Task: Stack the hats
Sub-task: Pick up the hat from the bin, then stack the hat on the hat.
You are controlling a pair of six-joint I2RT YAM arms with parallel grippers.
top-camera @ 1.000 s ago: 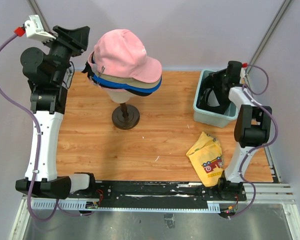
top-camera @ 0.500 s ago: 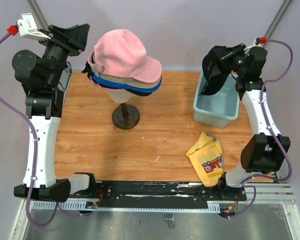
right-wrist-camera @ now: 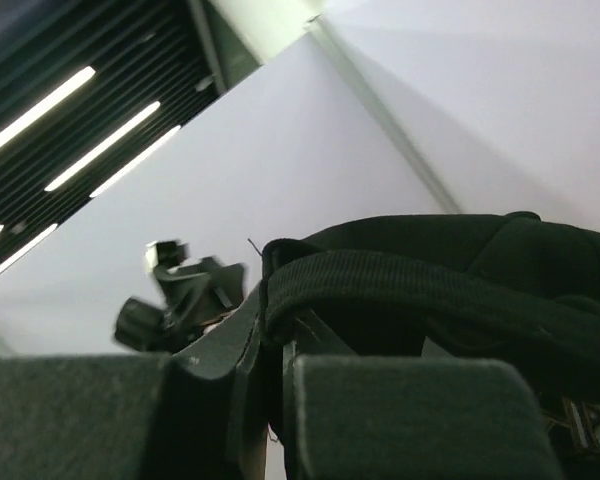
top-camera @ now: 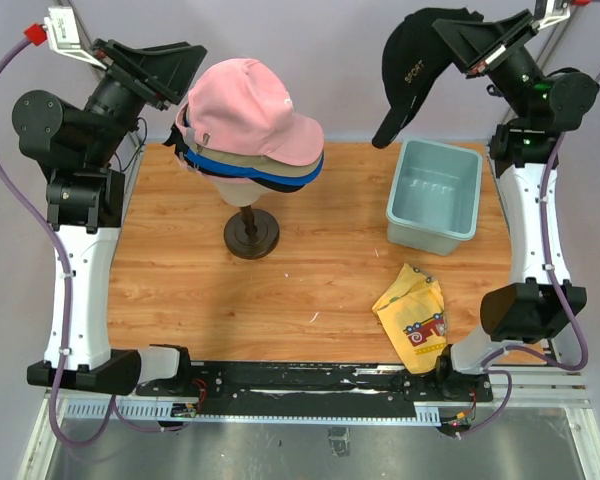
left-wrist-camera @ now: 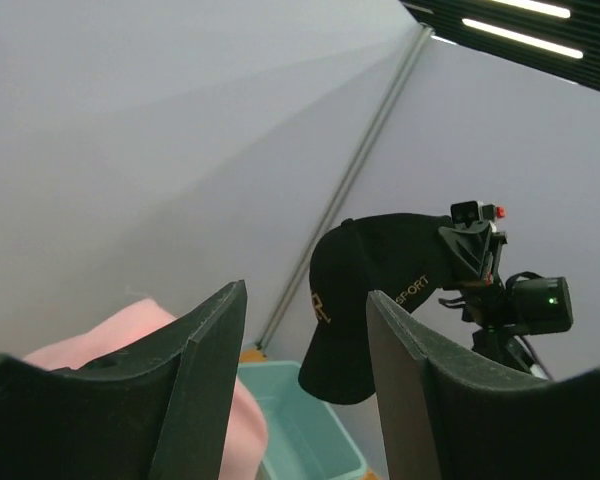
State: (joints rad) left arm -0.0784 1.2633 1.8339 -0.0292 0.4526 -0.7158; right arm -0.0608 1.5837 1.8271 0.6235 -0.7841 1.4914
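Overhead: pink cap (top-camera: 250, 105) tops stacked hats (top-camera: 235, 165) on mannequin head (top-camera: 242, 188). Right wrist: right gripper (right-wrist-camera: 280, 380) pinching strap of black cap (right-wrist-camera: 430, 270). Left gripper (left-wrist-camera: 305, 390) jaws spread.

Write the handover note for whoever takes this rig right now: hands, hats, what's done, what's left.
Right hand: shut on the black cap, held high above the far side of the bin.
Left hand: open, holding nothing, raised just left of the stack.
Stack: pink cap on top, other caps under it, all on the dummy head.
Done: those caps are stacked, and the black cap is lifted clear of the bin.
Left: carry the black cap across and set it on the pink cap. No more hats show in the bin.
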